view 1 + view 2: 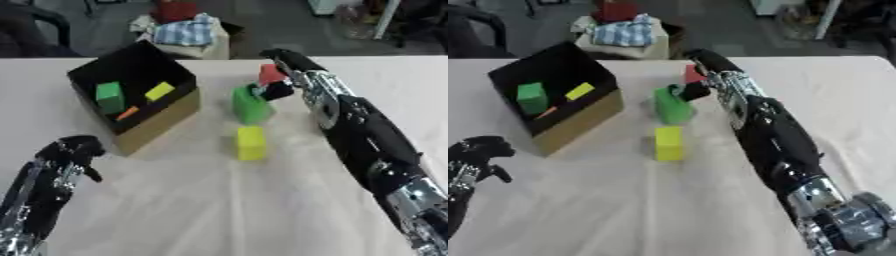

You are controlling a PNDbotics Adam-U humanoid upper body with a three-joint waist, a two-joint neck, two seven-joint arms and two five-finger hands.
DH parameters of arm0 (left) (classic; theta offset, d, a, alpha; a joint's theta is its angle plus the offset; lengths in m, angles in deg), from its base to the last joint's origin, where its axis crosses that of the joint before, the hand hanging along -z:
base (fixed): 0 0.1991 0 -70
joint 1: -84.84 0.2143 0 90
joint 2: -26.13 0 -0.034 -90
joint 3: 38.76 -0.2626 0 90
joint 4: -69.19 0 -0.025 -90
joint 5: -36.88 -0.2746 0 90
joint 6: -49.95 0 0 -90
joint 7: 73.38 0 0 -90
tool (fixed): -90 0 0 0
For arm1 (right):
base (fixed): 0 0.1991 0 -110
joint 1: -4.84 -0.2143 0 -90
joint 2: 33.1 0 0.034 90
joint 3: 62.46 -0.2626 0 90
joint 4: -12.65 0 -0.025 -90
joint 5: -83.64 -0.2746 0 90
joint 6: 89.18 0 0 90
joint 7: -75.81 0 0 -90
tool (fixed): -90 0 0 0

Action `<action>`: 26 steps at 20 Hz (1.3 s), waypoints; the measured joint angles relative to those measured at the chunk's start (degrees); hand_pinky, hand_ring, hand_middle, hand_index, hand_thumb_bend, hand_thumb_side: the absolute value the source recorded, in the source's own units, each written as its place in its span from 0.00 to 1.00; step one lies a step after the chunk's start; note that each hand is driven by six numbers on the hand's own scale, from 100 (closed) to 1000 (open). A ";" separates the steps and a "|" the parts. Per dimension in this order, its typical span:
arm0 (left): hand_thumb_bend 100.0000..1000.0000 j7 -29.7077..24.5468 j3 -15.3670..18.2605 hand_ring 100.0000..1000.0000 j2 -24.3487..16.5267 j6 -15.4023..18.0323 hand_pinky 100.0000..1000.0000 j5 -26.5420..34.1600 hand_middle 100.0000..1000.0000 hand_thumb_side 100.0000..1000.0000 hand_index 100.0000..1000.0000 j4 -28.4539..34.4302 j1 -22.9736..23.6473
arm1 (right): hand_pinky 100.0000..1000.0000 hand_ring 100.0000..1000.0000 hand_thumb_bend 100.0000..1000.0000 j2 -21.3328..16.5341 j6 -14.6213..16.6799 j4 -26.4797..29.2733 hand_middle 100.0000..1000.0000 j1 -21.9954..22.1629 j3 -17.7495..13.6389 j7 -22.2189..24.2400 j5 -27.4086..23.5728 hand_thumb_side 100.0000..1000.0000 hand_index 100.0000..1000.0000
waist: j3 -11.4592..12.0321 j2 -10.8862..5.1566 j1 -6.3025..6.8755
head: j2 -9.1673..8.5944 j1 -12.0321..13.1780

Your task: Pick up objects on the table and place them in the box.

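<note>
Just at seven o'clock of my right hand [282, 82], which curls its fingers just short of a red block [270, 74], stands the green block [250, 105]. Its long axis runs twelve-to-six, and the box [157, 120] lies at nine o'clock. My left hand [74, 150] idles curled, farther off.

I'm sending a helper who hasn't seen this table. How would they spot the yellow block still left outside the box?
Start at the box. To its right, lying alone on the table, is the yellow block. It is nearer the robot than the green object, and neither hand touches it.
</note>
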 measured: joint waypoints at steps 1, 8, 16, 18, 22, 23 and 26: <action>0.40 0.00 0.00 0.65 0.00 0.00 0.37 0.00 0.57 0.56 0.68 0.00 0.00 | 0.81 0.89 0.28 0.00 0.10 0.26 0.89 0.00 0.01 0.10 -0.83 0.47 0.99 | 0.00 0.00 0.00 | 0.00 0.00; 0.40 0.10 0.02 0.65 0.00 -0.10 0.37 0.00 0.57 0.56 0.68 -0.01 0.01 | 0.80 0.88 0.28 -0.04 1.26 4.73 0.89 -0.01 1.68 1.30 -6.56 0.48 0.99 | -0.46 0.00 0.00 | 0.00 0.01; 0.39 0.22 0.32 0.65 -0.01 -0.18 0.37 0.00 0.57 0.56 0.68 -0.03 0.02 | 0.82 0.90 0.32 -0.04 3.68 6.24 0.92 0.78 4.23 8.34 -6.46 0.46 0.99 | -0.85 0.00 0.00 | 0.00 0.02; 0.39 0.22 0.33 0.65 -0.01 -0.19 0.37 0.00 0.58 0.56 0.68 -0.03 0.02 | 0.83 0.91 0.33 0.00 4.12 6.03 0.93 1.09 4.45 9.65 -5.07 0.46 0.99 | -0.93 0.00 0.00 | 0.00 0.02; 0.39 0.22 0.33 0.65 -0.01 -0.19 0.37 0.00 0.58 0.56 0.68 -0.03 0.02 | 0.86 0.95 0.34 0.55 3.86 4.98 0.94 1.55 4.33 9.91 -1.23 0.45 0.99 | -0.90 0.00 0.00 | 0.00 0.00; 0.39 0.22 0.33 0.65 -0.01 -0.19 0.37 0.00 0.58 0.56 0.68 -0.03 0.02 | 0.86 0.95 0.34 0.63 3.67 4.78 0.94 1.55 4.21 9.51 -0.12 0.45 0.99 | -0.85 0.00 0.00 | 0.00 -0.01; 0.39 0.22 0.33 0.65 -0.01 -0.19 0.37 0.00 0.58 0.56 0.68 -0.03 0.02 | 0.86 0.95 0.34 1.10 3.50 4.24 0.94 1.55 3.87 8.20 2.19 0.45 0.99 | -0.83 0.00 0.00 | 0.00 -0.03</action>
